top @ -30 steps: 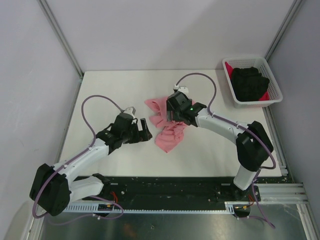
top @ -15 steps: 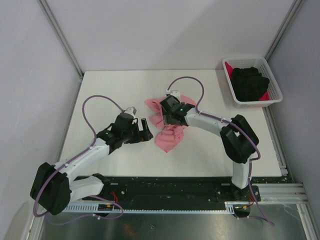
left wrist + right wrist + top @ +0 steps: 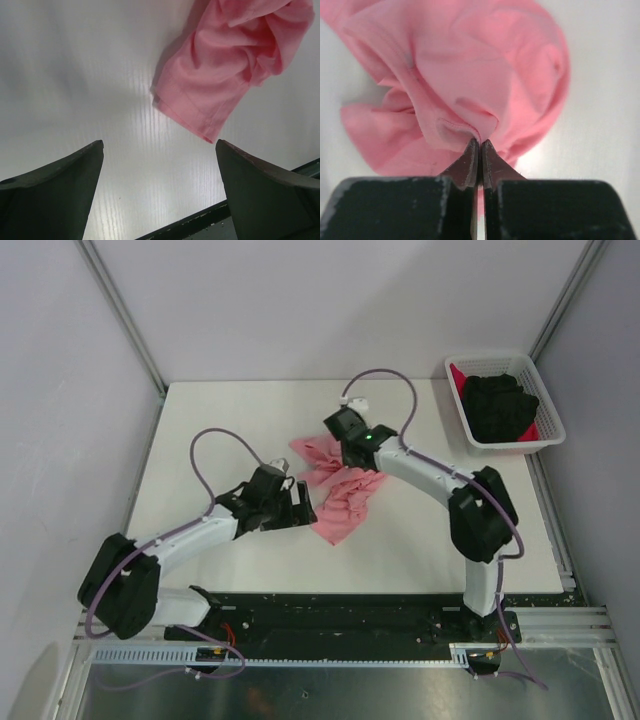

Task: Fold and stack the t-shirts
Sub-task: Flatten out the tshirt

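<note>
A salmon-pink t-shirt [image 3: 338,496] lies crumpled in the middle of the white table. My right gripper [image 3: 350,462] comes down on its far part and is shut on a puckered fold of the pink t-shirt [image 3: 470,70]; the right gripper [image 3: 480,143] shows pink cloth pinched between its tips. My left gripper [image 3: 306,506] stands open just left of the shirt's near corner. In the left wrist view the left gripper [image 3: 159,143] holds nothing, and the pink t-shirt [image 3: 230,70] lies ahead to the right. A black t-shirt [image 3: 505,405] sits bundled on a red t-shirt [image 3: 459,376] in the basket.
The white lattice basket [image 3: 500,445] stands at the table's far right corner. The table's dark front edge [image 3: 200,220] runs close below the left fingers. Grey walls close off the left, back and right sides.
My right gripper has shut on a fold of the pink t-shirt and drawn slightly toward the back. My left arm has moved right, up to the shirt's near left edge.
</note>
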